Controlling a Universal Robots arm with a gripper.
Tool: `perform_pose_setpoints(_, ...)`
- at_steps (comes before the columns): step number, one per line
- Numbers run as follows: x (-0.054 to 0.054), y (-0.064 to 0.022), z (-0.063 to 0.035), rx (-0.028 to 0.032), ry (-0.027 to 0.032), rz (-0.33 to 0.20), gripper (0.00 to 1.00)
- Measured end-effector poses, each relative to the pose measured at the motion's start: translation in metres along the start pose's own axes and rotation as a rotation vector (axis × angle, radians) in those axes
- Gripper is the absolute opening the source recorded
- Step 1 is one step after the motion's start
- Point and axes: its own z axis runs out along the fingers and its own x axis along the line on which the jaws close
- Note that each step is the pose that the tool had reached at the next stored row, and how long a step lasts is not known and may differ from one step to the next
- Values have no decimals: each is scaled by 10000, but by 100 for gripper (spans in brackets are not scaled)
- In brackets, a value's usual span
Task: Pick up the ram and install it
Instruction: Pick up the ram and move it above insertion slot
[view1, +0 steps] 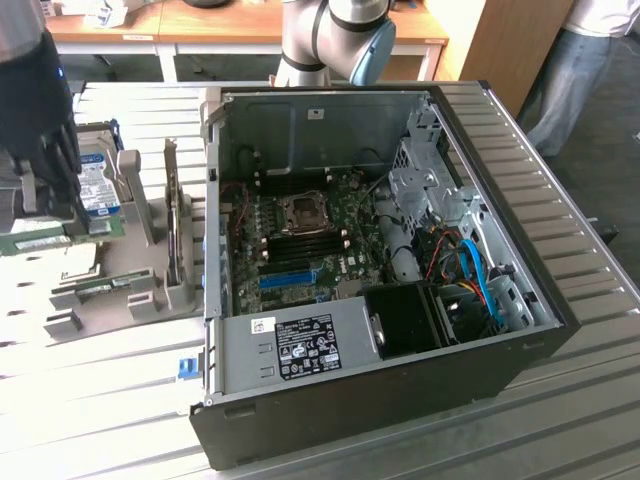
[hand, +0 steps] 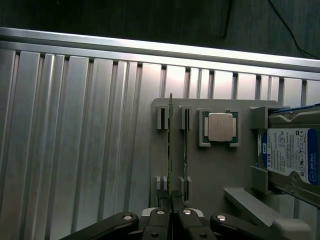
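Closest to the wrist camera, the black metal gripper (hand: 172, 216) is pinching almost fully shut on the middle of the ram (hand: 170, 150). That ram is a long, thin green circuit-board stick held on edge above the small grey slot posts (hand: 162, 118) of a flat grey plastic holder plate (hand: 215, 170), which is lying on the ribbed aluminium desk (hand: 75, 150). In the exterior view the gripper (view1: 40, 150) is hanging over that holder at the exterior view's left, well apart from the open dark-grey metal computer case (view1: 400, 400) and its green motherboard (view1: 345, 262). The grip itself is looking like the likeliest source of trouble. The jaws are biting only the middle of a very thin board, so any lift could be levering or swinging the free ends. The stick is already clear of the posts, so a slightly skewed pull could no longer be jamming it there or dragging the light plate along with it. So narrow a pinch is also risking a slip, with the board dropping onto the desk's ribs. The square silver processor chip (hand: 220, 126) and the blue-labelled metal hard drive (hand: 292, 157) are sitting near it on the plate, so a tilting board could be knocking them. Any tilt carried to the case would, in my judgement, be making clean seating harder and bending the stick.
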Motion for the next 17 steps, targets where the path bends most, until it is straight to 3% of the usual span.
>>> perform_pose_setpoints(17, -10, 12, -442, 3, -6, 110, 12)
